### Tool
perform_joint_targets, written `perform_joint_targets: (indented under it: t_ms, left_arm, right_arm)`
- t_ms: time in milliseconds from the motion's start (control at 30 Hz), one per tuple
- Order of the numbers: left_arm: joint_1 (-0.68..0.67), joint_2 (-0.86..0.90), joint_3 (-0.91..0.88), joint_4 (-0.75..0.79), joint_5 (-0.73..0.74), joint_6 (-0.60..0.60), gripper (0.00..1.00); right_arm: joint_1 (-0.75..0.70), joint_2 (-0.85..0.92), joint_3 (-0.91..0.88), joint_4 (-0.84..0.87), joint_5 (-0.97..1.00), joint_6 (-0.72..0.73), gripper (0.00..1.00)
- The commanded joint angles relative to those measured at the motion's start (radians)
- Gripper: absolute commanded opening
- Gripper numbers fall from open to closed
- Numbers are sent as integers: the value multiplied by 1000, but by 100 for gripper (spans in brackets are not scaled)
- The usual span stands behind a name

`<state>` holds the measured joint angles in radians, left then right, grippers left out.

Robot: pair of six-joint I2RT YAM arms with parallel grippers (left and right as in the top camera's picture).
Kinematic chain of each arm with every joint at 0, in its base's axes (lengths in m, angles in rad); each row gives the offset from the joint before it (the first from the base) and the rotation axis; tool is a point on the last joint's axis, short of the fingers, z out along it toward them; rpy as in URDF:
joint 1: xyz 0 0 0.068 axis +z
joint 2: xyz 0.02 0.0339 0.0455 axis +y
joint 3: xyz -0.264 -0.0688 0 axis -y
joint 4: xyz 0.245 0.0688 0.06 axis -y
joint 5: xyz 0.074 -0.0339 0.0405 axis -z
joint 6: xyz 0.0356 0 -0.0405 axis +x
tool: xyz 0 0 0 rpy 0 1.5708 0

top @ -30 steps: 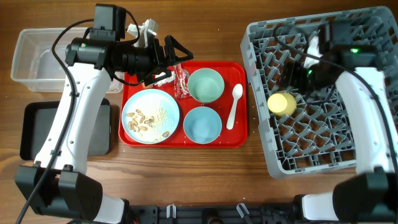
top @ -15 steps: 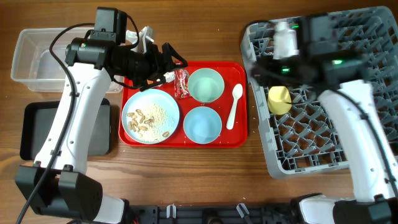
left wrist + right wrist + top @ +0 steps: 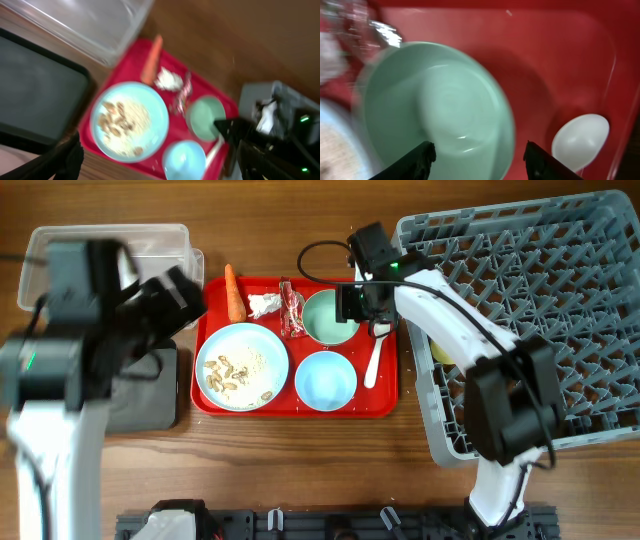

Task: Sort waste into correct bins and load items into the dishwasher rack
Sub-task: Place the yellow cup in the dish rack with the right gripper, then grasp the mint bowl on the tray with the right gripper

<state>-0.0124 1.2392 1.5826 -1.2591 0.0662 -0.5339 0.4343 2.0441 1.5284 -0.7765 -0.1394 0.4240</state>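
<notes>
I am counting only the yellow cup (image 3: 438,349) as loaded in the dishwasher rack (image 3: 560,280); my right gripper (image 3: 479,152) is hovering wide and empty over the mint bowl (image 3: 435,110), with the spoon (image 3: 580,140) at its 4 o'clock; my left gripper (image 3: 160,155) is hanging wide, empty; the carrot (image 3: 233,292), tissue (image 3: 263,304), wrapper (image 3: 291,310), scrap-covered plate (image 3: 242,365) and blue bowl (image 3: 325,379) are all waiting on the red tray (image 3: 300,408), unsorted.

I see a red tray (image 3: 385,395) carrying an orange carrot (image 3: 234,292), a white tissue (image 3: 264,305), a shiny red wrapper (image 3: 291,310), a mint-green bowl (image 3: 325,320), a light blue bowl (image 3: 325,380), a white spoon (image 3: 374,360) and a pale plate (image 3: 266,340) speckled with beige scraps (image 3: 235,370). The rack (image 3: 580,330) is a grey lattice; the table (image 3: 300,460) is brown woodgrain.
</notes>
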Motion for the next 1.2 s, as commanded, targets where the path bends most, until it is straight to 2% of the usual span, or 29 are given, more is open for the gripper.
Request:
perform_joint_targets:
  t_ms: [0,100,133,300,400,533,667,733,800,1000,1167]
  left_arm:
    - [9,-95,3,-1,-243,-35,100]
    - [9,-124,3,2,-247,-35,100]
    - [9,-129,3,2,-247,-36,100]
    - [9,-119,3,9,-247,-35,100]
    - [9,-113,3,9,-247,-35,100]
    - [9,-111,3,9,-247,-35,100]
    - [9,-111,3,9,-247,-35,100]
    - [9,-111,3,9,-247,-35,100]
    - [9,-111,3,9,-247,-35,100]
    - [9,-111,3,9,-247,-35,100]
    - [9,-111,3,9,-247,-35,100]
  right_arm:
    - [-15,66,-5,1,38,28,40]
    - [-15,77,-5,-1,27,20,11]
    - [-15,68,-3,-3,27,19,4]
    - [-29,-48,21,-53,74,-5,4]
    - [-53,-187,25,-101,194,2,4]
    - [-109,-396,25,-159,526,21,4]
    - [-172,-500,24,-169,890,21,4]
    - [-214,-499,22,-164,1032,19,4]
    - [-256,-477,12,-142,1091,-16,4]
    - [-373,-315,-16,-1,1140,-184,4]
    - [-410,-192,-16,82,1153,-307,4]
